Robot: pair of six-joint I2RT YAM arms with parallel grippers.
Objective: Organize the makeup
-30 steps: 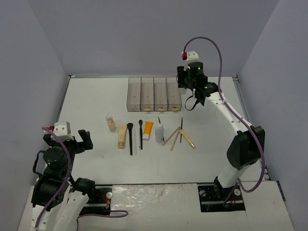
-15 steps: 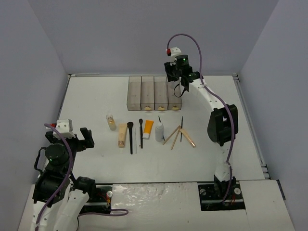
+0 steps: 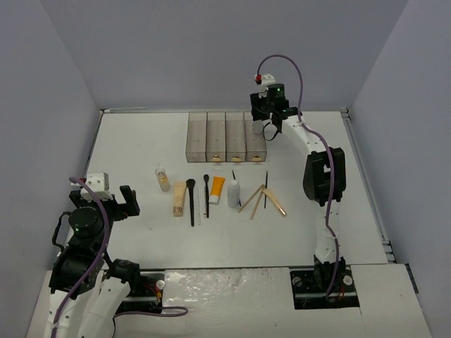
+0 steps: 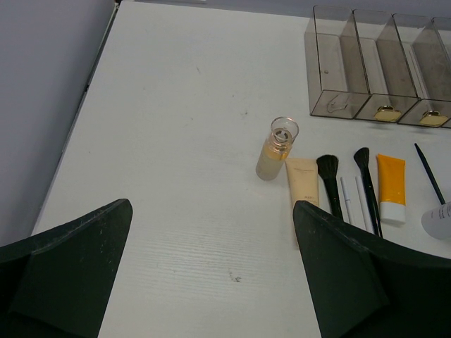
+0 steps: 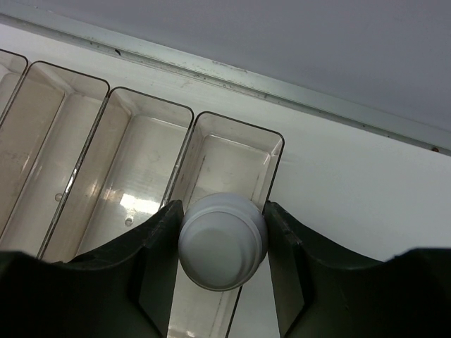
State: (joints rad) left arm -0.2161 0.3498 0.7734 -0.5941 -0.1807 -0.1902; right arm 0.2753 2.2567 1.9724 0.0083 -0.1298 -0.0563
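Pincer of right arm, half closed on white bottle, hovers over rightmost compartment, long axis 12-to-6 o'clock.

A white table is sitting under soft, even light. Plain grey-blue walls are closing it in behind and on both sides. A pale metal strip is running along its far edge.

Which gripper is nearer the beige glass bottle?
Left. The left gripper hangs open near-left of the beige bottle; the right gripper holds a white-capped item over the organizer.
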